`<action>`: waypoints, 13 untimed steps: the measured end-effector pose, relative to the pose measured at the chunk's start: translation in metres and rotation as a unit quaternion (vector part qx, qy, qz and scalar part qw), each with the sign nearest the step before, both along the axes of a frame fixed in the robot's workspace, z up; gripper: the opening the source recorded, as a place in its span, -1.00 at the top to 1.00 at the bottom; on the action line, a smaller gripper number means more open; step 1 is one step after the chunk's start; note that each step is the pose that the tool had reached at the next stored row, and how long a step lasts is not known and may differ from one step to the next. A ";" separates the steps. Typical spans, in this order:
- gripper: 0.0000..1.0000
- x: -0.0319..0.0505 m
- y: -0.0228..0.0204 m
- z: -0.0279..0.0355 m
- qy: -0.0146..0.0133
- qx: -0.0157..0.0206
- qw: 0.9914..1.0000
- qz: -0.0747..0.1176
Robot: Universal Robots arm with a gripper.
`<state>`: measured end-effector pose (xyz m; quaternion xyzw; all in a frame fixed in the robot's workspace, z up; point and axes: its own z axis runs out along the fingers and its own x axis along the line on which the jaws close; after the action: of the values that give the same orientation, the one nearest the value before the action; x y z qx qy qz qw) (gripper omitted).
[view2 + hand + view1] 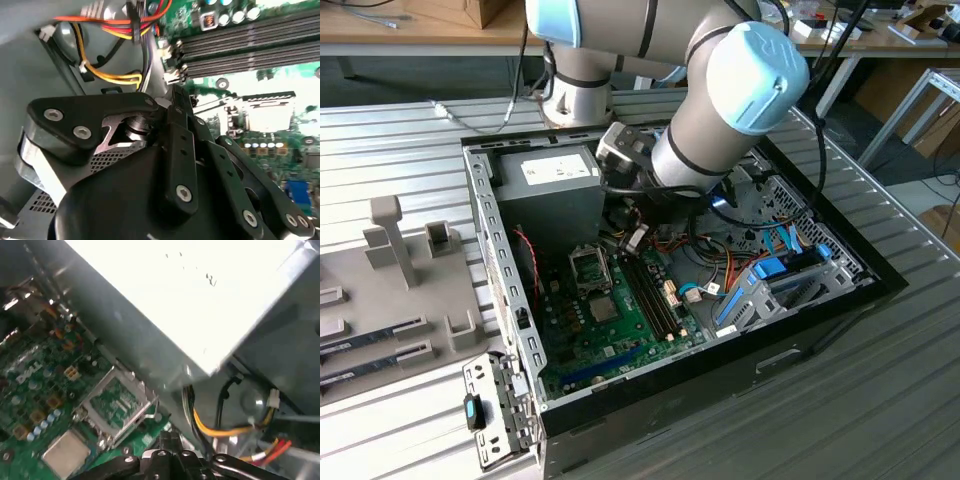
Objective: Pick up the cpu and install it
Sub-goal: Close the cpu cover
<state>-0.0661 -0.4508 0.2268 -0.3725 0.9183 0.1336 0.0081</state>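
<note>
My gripper (625, 215) hangs inside the open computer case (490, 250), just beside the grey power supply (555, 170) and above the board's square processor socket (588, 265). In both wrist views its dark fingers (175, 125) come together at the tips, and I see nothing between them (167, 437). The socket (117, 405) has a metal frame around a green inside and lies a short way from the tips. The same socket (267, 112) sits past the fingers. A flat grey square chip (65, 452) sits on the board next to the socket. The cpu is in view.
Orange, yellow and black cables (115, 75) run close to the gripper along the case wall. Long memory slots (650, 290) lie beside the socket. A blue drive cage (770, 275) fills the case on the exterior view's right. A grey parts tray (380, 290) stands outside at the left.
</note>
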 end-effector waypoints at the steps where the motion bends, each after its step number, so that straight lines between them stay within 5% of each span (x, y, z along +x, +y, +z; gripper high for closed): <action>1: 0.79 -0.0038 0.0062 -0.0058 0.000 0.000 1.000 0.001; 2: 0.79 -0.0073 0.0228 -0.0161 0.000 0.000 1.000 0.002; 3: 0.79 -0.0110 0.0224 -0.0208 0.000 0.000 1.000 0.002; 13: 0.79 -0.0152 0.0175 -0.0226 0.000 0.000 1.000 0.002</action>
<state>-0.0814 -0.4333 0.2042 -0.3744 0.9175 0.1337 0.0078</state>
